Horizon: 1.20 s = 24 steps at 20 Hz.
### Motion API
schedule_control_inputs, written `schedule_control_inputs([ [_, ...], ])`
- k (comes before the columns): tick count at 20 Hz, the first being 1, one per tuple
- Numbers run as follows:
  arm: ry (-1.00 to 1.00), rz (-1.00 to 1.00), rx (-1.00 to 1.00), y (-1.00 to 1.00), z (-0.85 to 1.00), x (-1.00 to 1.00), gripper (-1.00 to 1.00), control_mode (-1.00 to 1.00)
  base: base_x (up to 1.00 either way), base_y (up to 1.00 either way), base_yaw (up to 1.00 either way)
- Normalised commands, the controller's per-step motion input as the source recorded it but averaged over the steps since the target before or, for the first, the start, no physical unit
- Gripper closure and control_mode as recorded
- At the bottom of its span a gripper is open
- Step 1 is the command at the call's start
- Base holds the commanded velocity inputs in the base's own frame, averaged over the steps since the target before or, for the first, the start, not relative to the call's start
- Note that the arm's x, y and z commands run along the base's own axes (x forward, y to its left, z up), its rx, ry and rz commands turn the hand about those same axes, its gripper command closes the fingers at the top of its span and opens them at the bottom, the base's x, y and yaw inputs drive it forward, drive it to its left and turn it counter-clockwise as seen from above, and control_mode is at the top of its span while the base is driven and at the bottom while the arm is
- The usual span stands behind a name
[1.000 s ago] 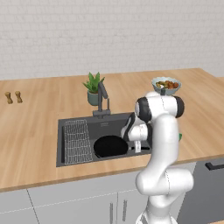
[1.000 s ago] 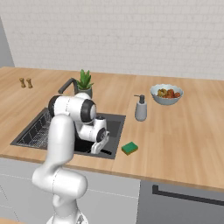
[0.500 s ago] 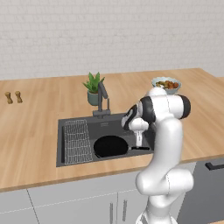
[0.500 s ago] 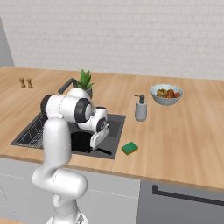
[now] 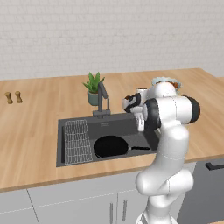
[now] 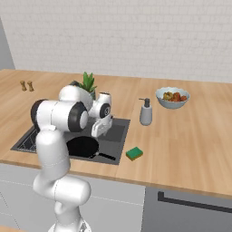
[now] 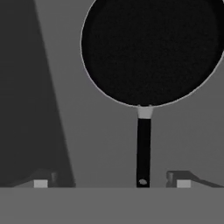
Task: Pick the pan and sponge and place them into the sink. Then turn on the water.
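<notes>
The black pan [image 5: 110, 146] lies flat on the floor of the dark grey sink [image 5: 118, 127], its long handle [image 5: 140, 148] pointing right. My gripper [image 5: 141, 126] hangs open a little above the handle and touches nothing. In the hand view the pan [image 7: 153, 48] and its handle [image 7: 143, 148] lie below and between my spread fingertips [image 7: 41, 182], apart from both. The green and yellow sponge [image 6: 134, 153] rests on the counter just right of the sink [image 6: 115, 133], near the front edge. No water shows at the faucet [image 5: 103, 98].
A wire rack [image 5: 78, 139] fills the sink's left side. A potted plant [image 5: 93, 87] stands behind the faucet. A soap dispenser [image 6: 146, 112] and a fruit bowl [image 6: 172, 97] sit to the right. Two small shakers [image 5: 13, 97] stand far left.
My gripper has opened, let go of the pan's handle and risen out of the sink. The pan stays on the sink floor.
</notes>
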Motion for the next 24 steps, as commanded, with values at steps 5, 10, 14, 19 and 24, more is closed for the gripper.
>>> schedule_control_inputs([
  [5,0.14,-0.14,0.0,-0.05,0.73,-0.38,-1.0,-1.0,0.0,0.0,0.0],
  [10,0.11,-0.36,0.0,-0.23,0.46,-0.66,-1.0,-1.0,0.0,0.0,0.0],
  [14,0.16,-0.51,-0.03,-0.06,0.26,-0.55,-1.0,-1.0,0.0,0.0,0.0],
  [19,0.16,-0.43,-0.15,0.0,0.25,-0.46,-1.0,-1.0,0.0,0.0,0.0],
  [24,0.13,-0.28,-0.22,0.01,0.3,-0.16,-1.0,-1.0,0.0,0.0,0.0],
])
